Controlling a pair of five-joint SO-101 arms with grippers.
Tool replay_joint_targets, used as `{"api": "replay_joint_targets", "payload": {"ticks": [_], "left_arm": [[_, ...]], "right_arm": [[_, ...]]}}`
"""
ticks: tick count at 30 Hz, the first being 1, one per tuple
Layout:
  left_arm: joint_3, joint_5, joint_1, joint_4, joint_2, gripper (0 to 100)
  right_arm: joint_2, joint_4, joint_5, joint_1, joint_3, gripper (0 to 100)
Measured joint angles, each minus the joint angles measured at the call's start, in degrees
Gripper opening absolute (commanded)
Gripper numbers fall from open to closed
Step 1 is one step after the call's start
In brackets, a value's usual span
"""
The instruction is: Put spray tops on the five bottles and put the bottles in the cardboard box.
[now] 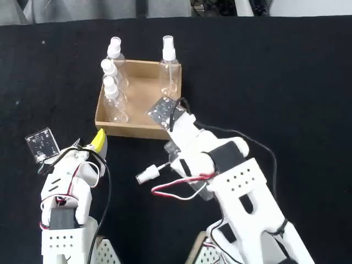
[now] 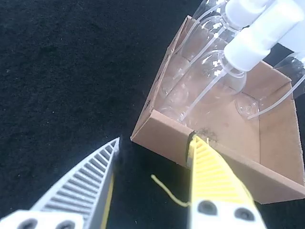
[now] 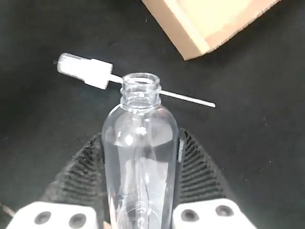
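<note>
The right hand [image 3: 140,138] is gripping a clear bottle [image 3: 140,162] by its body, with the two black fingers [image 3: 78,171] pressing in on either side. The bottle's open neck is pointing away from the hand and carrying no top. Just beyond that neck, a white spray top [image 3: 88,71] is lying on its side on the black tabletop [image 3: 38,109]. Its thin dip tube [image 3: 190,99] is running across behind the rim of the neck, and whether the two are touching cannot be told. Farther out from the hand, past the tube, a corner of the cardboard box [image 3: 200,28] is showing.

The left hand [image 2: 155,138] is hanging open over the tabletop and holding nothing, with its grey finger [image 2: 90,186] and yellow finger [image 2: 209,171] spread well apart. A short yellow thread [image 2: 167,191] is curling in the gap between them. The tip of the yellow finger is sitting right at the nearest wall of the box, and contact cannot be judged. Just past that wall, inside the box, a row of three bottles [image 1: 110,70] is standing upright along one side, each wearing a white spray top. Farthest from both hands, a fourth bottle [image 1: 169,66] is standing upright in the box's far corner on the right hand's side, also wearing a spray top.
</note>
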Motion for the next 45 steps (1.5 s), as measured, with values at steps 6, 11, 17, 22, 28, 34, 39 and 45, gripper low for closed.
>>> {"api": "replay_joint_targets", "payload": {"ticks": [6,11,17,22,28,34,39,45], "left_arm": [[0.00,0.00,0.00,0.00,0.00,22],[0.00,0.00,0.00,0.00,0.00,22],[0.00,0.09,2.11,3.16,0.00,22],[-0.09,0.09,2.46,5.98,0.00,22],[-0.26,0.18,3.16,6.15,0.00,22],[-2.20,0.18,6.68,10.99,0.00,22],[-3.52,0.18,9.93,12.92,0.00,34],[-3.52,0.97,13.36,16.00,0.00,41]], "right_arm": [[-2.55,-3.69,-2.46,0.62,3.08,1.1],[-3.96,-4.48,-4.40,3.69,3.08,1.1],[-3.96,-9.76,-5.63,6.33,7.56,1.1],[-3.96,-12.48,-5.71,8.18,8.35,1.1],[-3.96,-13.98,-7.65,10.02,8.35,1.1],[-3.96,-14.33,-8.18,11.78,8.35,1.1],[-3.96,-14.95,-8.18,11.96,8.35,1.1],[-3.96,-14.95,-9.58,12.48,8.35,1.1]]}}
